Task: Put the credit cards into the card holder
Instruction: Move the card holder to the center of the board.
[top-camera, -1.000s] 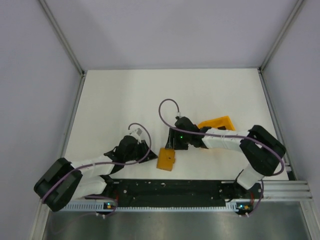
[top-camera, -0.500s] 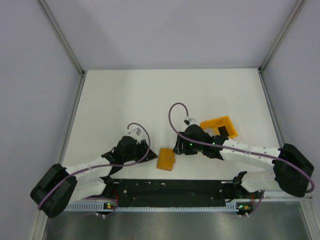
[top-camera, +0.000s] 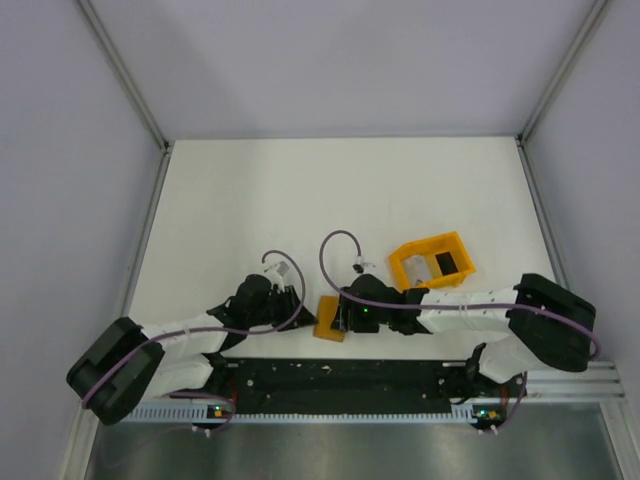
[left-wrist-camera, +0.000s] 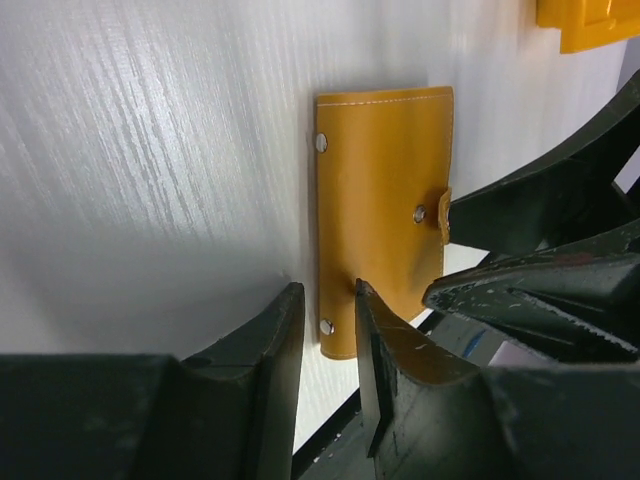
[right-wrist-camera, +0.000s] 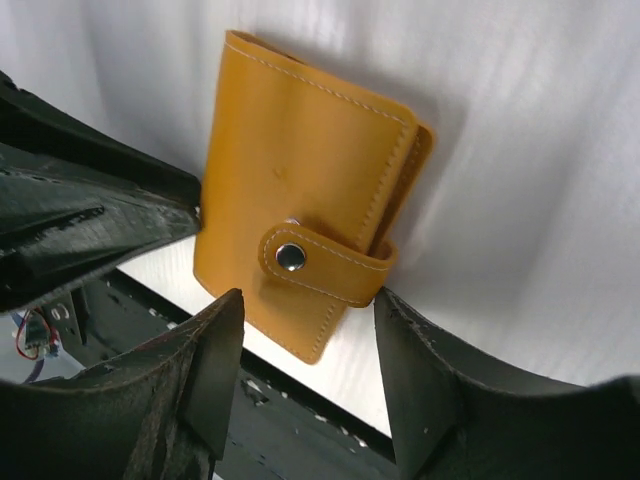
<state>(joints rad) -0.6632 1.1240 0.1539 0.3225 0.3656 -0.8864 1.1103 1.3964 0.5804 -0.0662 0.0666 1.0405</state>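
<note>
The card holder (top-camera: 326, 328) (left-wrist-camera: 385, 200) (right-wrist-camera: 300, 170) is an orange wallet lying flat near the table's front edge, folded shut with its snap strap (right-wrist-camera: 325, 262) unfastened. My left gripper (top-camera: 298, 306) (left-wrist-camera: 328, 290) is at its left, its jaws a narrow gap apart at the wallet's near spine corner. My right gripper (top-camera: 340, 314) (right-wrist-camera: 308, 300) comes from the right. It is half open, with its fingers either side of the strap end. The credit cards are not in plain view.
An orange tray (top-camera: 432, 250) lies right of the wallet, behind the right arm, with a dark patch and a pale patch inside that I cannot identify. The black rail (top-camera: 340, 375) along the table's front edge runs just below the wallet. White tabletop (top-camera: 300, 200) stretches beyond.
The right gripper has swung left and nearer, from beside the tray onto the wallet's right edge, uncovering the tray. The left gripper has hardly moved.
</note>
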